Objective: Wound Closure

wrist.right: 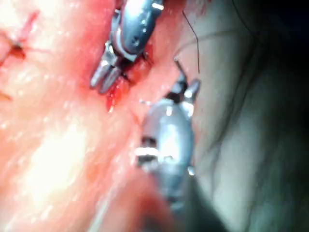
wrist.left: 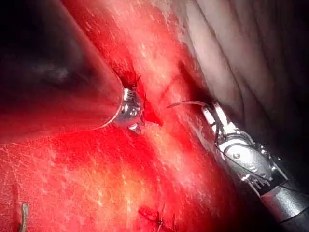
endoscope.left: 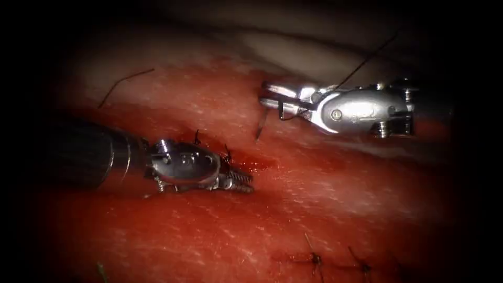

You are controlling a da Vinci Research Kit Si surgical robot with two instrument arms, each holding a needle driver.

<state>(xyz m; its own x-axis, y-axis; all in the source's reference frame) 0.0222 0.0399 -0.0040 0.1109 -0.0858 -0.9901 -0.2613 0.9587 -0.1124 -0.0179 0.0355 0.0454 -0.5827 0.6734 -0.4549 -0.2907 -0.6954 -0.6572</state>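
Note:
The tissue [endoscope.left: 314, 199] is wet with red fluid [endoscope.left: 258, 165] around the cut [endoscope.left: 246, 160]. My right tool [endoscope.left: 265, 95] comes in from the right, above the cut, jaws shut on the curved needle [endoscope.left: 260, 127] near its rear end. The needle's body hangs down with its point close to the tissue just right of the cut; I cannot tell if it touches. In the left wrist view the needle [wrist.left: 186, 103] arcs out from the right tool [wrist.left: 210, 108]. Thread [endoscope.left: 367, 60] runs up and right from it. My left tool [endoscope.left: 242, 181] lies slightly open on the cut's left lip, holding nothing.
Two finished stitches [endoscope.left: 315, 258] with short dark ends sit on the lower right of the tissue. Small thread ends [endoscope.left: 197, 137] stick up beside the left tool's wrist. A loose strand [endoscope.left: 126, 81] lies at the upper left. Pale tissue [endoscope.left: 314, 57] borders the far side.

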